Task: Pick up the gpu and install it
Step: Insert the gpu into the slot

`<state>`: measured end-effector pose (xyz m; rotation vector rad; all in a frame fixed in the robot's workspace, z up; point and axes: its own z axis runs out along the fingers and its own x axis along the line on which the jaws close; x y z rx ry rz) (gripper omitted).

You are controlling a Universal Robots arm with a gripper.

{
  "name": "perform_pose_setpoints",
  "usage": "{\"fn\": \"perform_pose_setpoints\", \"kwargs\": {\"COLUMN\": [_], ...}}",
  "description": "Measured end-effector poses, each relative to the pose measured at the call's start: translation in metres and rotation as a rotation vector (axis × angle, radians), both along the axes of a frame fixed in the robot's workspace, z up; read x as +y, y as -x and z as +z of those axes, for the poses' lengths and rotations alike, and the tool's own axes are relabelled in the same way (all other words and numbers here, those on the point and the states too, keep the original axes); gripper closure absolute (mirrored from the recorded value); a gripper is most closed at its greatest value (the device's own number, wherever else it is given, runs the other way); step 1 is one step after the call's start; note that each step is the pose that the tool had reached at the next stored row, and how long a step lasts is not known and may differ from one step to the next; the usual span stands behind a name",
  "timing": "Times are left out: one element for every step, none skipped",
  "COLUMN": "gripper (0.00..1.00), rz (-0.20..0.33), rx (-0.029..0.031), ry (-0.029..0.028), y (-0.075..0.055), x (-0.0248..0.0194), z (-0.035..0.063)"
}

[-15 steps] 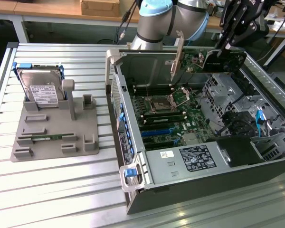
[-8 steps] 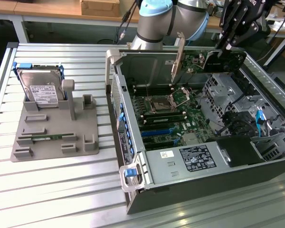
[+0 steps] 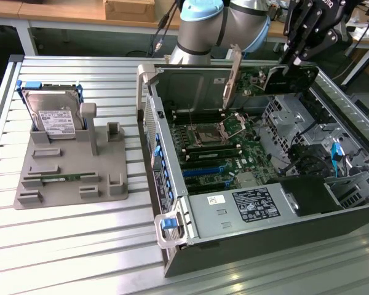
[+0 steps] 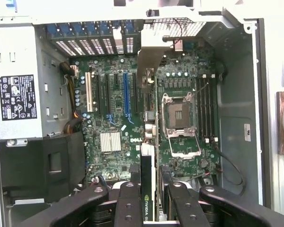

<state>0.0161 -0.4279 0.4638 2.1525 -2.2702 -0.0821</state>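
A silver table of ribbed aluminium slats [image 3: 80, 246] fills the scene. Behind it stands a pale wooden workbench [image 3: 67, 11] with a brown cardboard box [image 3: 129, 9] on top.

On the table, toward the exterior view's right, lies a large dark-grey metal computer case [image 3: 264, 243] [image 4: 236, 118], side panel off and interior open upward. Behind it rises the grey-and-blue robot arm [image 3: 203, 24].

On the exterior view's left sits a flat grey plastic fixture tray [image 3: 67, 163], well apart from the case. Inside the case, the green motherboard [image 3: 234, 153] [image 4: 113, 118] lies exposed, its square silver processor socket [image 3: 207, 134] [image 4: 178, 116] empty and unlatched.

The gpu [image 3: 292, 78] [image 4: 147, 165] – a slim flat black expansion card with a narrow silver-beige metal bracket [image 3: 235, 74] [image 4: 146, 66] at one end – hangs on edge in the air above the case's far side, clear of the board. The black gripper [image 3: 295, 58] [image 4: 148, 191] has its jaws clamped on the card's upper edge, one finger on each face. In the wrist view the card's edge lines up near the blue and black expansion slots.

A silver hard drive with a white label and blue rails [image 3: 54, 117] stands upright at the tray's back, and a thin green memory stick [image 3: 55, 179] lies in a slot at its front.
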Motion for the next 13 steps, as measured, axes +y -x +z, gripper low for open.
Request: {"fn": "perform_pose_setpoints", "kwargs": {"gripper": [0.73, 0.73, 0.73, 0.73, 0.73, 0.73, 0.73, 0.73, 0.73, 0.73, 0.73, 0.73, 0.73], "rz": [0.007, 0.013, 0.019, 0.026, 0.035, 0.037, 0.036, 0.035, 0.034, 0.023, 0.002, -0.036, -0.037], "rx": [0.0000, 0.0000, 0.0000, 0.0000, 0.0000, -0.0001, 0.0000, 0.0001, 0.0000, 0.0000, 0.0000, 0.0001, 0.0000], "ry": [0.0001, 0.0000, 0.0000, 0.0001, 0.0000, -0.0001, 0.0001, 0.0001, 0.0001, 0.0001, 0.0000, 0.0001, 0.0000], "y": [-0.0001, -0.0002, -0.0003, -0.0004, -0.0004, -0.0004, -0.0004, -0.0004, -0.0004, -0.0005, -0.0005, -0.0005, -0.0005], "x": [0.0000, 0.0000, 0.0000, 0.0000, 0.0000, 0.0000, 0.0000, 0.0000, 0.0000, 0.0000, 0.0000, 0.0000, 0.0000], "z": [-0.0001, -0.0002, -0.0002, -0.0003, -0.0004, -0.0007, -0.0011, -0.0012, -0.0013, -0.0014, -0.0016, -0.0020, -0.0020]}}
